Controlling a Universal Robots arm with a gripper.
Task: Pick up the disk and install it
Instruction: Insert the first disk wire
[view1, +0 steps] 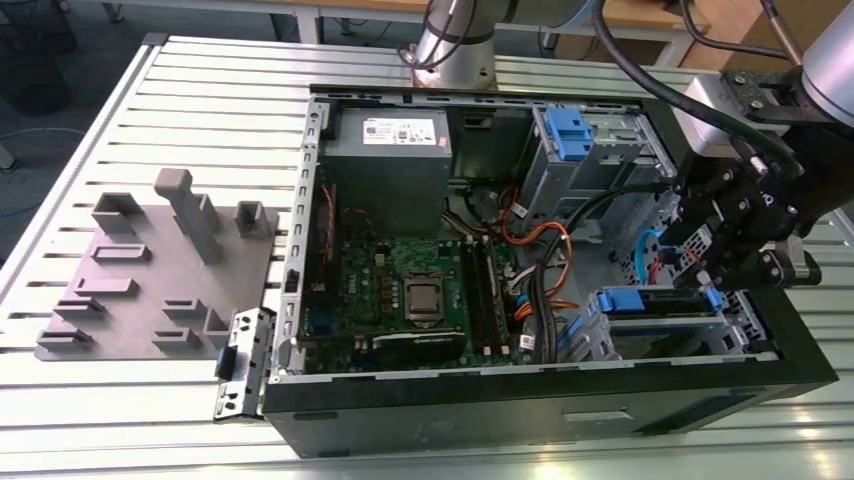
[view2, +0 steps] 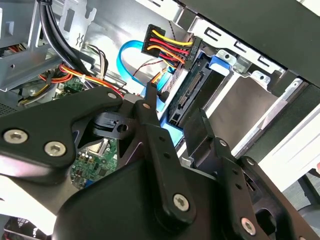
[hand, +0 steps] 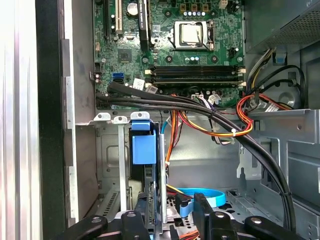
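The disk (view1: 650, 301), silver-grey with a blue carrier, sits in the drive cage at the near corner of the open computer case, on the exterior view's right. My gripper (view1: 714, 275) hangs right over that cage. In the first wrist view the disk (hand: 143, 150) stands edge-on in its slot, and my gripper (hand: 172, 217) is open, with one finger (hand: 142, 220) against the disk and the other finger (hand: 205, 215) apart from it. In the second wrist view the disk's connector end (view2: 186, 97) lies between the two sides of my gripper (view2: 175, 115).
A grey power-supply box (view1: 387, 150) and the motherboard (view1: 414, 290) fill the case. Black and orange cables (hand: 200, 107) cross near the cage, beside a blue cable (hand: 205, 195). A second blue carrier (view1: 567, 135) sits in the far bay. A grey fixture plate (view1: 147, 270) lies on the slatted table.
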